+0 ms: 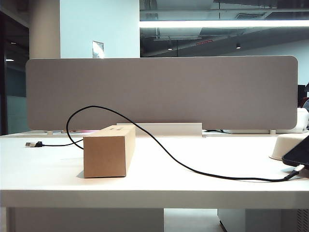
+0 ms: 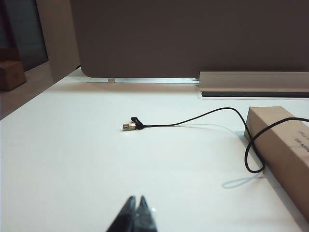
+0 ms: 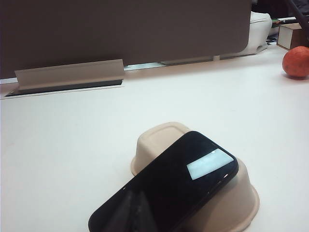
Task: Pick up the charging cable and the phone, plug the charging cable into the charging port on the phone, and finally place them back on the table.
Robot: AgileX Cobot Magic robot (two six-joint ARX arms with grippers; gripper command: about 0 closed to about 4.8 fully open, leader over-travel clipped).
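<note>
The black charging cable (image 1: 159, 145) runs from a silver plug (image 1: 32, 144) at the table's left, loops over the cardboard box (image 1: 108, 151), and ends in a plug (image 1: 298, 168) at the right. The phone (image 1: 299, 153) is black and glossy and leans tilted on an upturned cream dish (image 1: 286, 145), just above that right plug. My left gripper (image 2: 136, 199) is shut and empty, well above the white table (image 2: 72, 159), short of the left plug (image 2: 128, 126). My right gripper (image 3: 136, 194) is shut and empty, its dark tips showing in front of the phone (image 3: 174, 183). Neither gripper shows in the exterior view.
A grey fabric partition (image 1: 159, 92) closes off the back of the table, with a pale cable tray (image 3: 67, 73) at its foot. A red-orange round fruit (image 3: 296, 62) and a small box (image 3: 291, 35) stand far to the right. The cardboard box (image 2: 285, 145) lies right of the left gripper.
</note>
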